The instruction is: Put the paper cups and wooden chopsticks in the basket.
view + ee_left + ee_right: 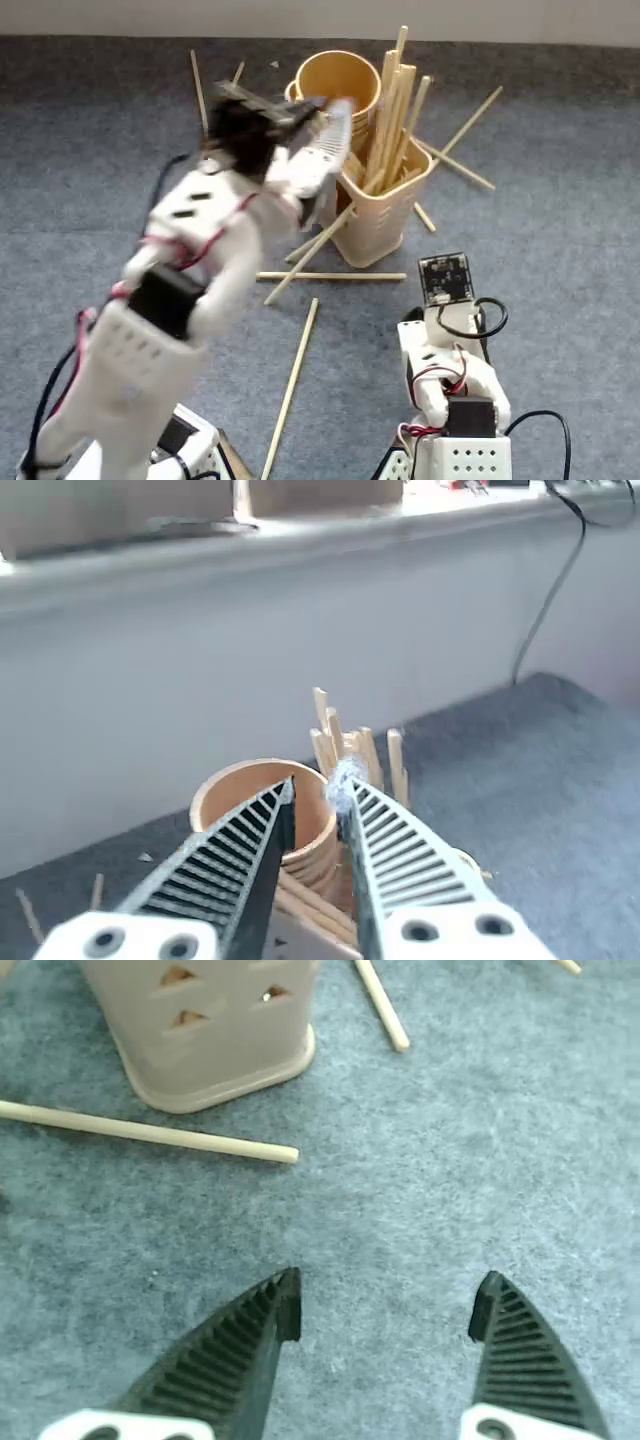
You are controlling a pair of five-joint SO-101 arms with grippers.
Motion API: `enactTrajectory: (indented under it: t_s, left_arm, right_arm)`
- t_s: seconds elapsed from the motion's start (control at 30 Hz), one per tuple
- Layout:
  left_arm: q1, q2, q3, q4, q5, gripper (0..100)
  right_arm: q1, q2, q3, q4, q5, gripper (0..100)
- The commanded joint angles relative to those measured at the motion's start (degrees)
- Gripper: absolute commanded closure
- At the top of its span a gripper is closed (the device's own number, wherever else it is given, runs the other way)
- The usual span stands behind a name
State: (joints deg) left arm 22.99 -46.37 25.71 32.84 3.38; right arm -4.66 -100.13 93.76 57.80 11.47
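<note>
left gripper [318, 795]: raised above the basket's mouth, just beside the cup rim; I judge this height suits dropping things in from above.
left fingers [400, 860]: parted by only a narrow gap, with nothing visibly held between them.
paper cup [345, 75]: upright in the far left part of the basket, mouth up, tan with a round rolled rim. I can see that others are nested beneath it.
basket [385, 225]: cream plastic with cut-out walls, upright near the middle of the grey carpeted worktop [560, 220], within reach of both arms.
standing chopsticks [392, 120]: a pale wooden bundle on end in the basket, right of the cup. They are too long to sit inside, so they lean on the wall and rise well above the rim.
loose chopsticks [292, 385]: several lie scattered around the basket. One is propped against its base, one lies flat just in front, and others lie behind and to the right, so the task looks part done.
right gripper [385, 1305]: low over bare worktop near the basket's foot, likely placed for the stick lying there.
right fingers [240, 1360]: spread wide, holding nothing.
</note>
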Motion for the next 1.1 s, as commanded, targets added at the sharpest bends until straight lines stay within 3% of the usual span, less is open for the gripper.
enactTrajectory:
  t_s: [0.0, 0.13, 0.27, 0.47, 0.7, 1.07]
  left_arm:
    - [-7.7, -9.0, 0.0, 6.0, 0.0, 89]
    - [-17.1, -14.6, 10.8, 16.7, 0.0, 89]
    - [-19.0, -17.9, 25.1, 20.0, 0.0, 89]
    - [-16.4, -21.0, 44.0, 5.9, 0.0, 89]
    - [-14.9, -26.7, 59.7, -12.3, -0.1, 89]
    - [-10.0, -32.0, 64.2, -13.9, -0.1, 89]
  right_arm:
    - [2.7, -0.5, -1.9, -1.2, 0.4, 72.4]
    - [6.5, 0.0, -5.1, -0.8, 0.4, 72.4]
    - [6.6, -0.3, -5.0, -1.2, 0.5, 72.4]
    - [-0.1, -0.5, 2.7, -4.1, 0.9, 72.4]
    - [-9.3, 0.0, 10.2, -8.6, 9.0, 72.4]
    - [-10.2, -0.4, 10.5, 5.8, 15.1, 72.4]
